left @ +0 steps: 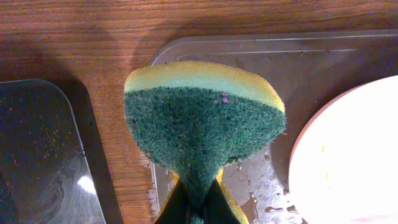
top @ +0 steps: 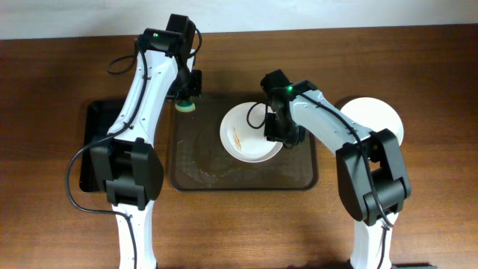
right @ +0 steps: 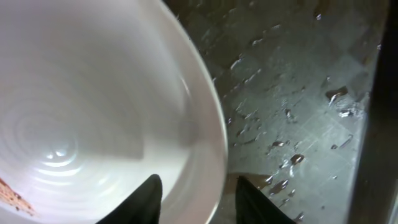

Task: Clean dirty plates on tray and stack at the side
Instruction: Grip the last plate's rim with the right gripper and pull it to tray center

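Note:
A white dirty plate with orange food streaks lies on the wet brown tray. My right gripper is open, its fingers astride the plate's right rim, one inside and one over the tray. My left gripper is shut on a green and yellow sponge, held over the tray's far left corner. In the left wrist view the sponge fills the middle, pinched between the fingers, with the plate at the right.
A clean white plate lies on the wooden table to the right of the tray. A black tray lies to the left, also in the left wrist view. Water drops cover the brown tray.

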You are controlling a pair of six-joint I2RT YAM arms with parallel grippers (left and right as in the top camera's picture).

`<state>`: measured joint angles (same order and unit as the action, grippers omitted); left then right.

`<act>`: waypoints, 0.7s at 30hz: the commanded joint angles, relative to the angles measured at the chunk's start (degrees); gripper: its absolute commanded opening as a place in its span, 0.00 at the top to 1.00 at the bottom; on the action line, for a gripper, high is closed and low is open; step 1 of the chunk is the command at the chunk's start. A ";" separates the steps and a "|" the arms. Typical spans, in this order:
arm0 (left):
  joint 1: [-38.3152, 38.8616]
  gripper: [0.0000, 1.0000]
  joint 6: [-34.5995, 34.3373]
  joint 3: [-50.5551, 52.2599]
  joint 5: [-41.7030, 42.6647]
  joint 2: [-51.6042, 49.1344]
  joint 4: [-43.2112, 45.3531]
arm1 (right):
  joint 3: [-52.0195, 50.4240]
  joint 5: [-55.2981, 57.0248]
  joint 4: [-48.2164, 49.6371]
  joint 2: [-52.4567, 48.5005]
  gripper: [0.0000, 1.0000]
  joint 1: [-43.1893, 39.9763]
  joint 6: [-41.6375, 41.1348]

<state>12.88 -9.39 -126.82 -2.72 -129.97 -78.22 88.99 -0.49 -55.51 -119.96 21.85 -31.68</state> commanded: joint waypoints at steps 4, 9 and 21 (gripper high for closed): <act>0.07 0.99 0.92 -0.72 0.61 0.33 0.90 | 2.80 -5.84 8.31 -0.44 0.55 -6.54 26.03; 0.07 0.99 0.92 -0.72 0.61 0.33 1.60 | 1.84 -10.75 9.29 -0.44 0.94 -6.51 29.73; 0.07 0.99 0.92 -0.72 0.63 0.33 1.42 | -0.33 -14.75 9.94 -4.83 0.94 -6.51 24.02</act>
<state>12.88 -9.41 -126.82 -2.72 -129.97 -76.90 89.12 -13.21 -45.39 -123.50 15.05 -3.51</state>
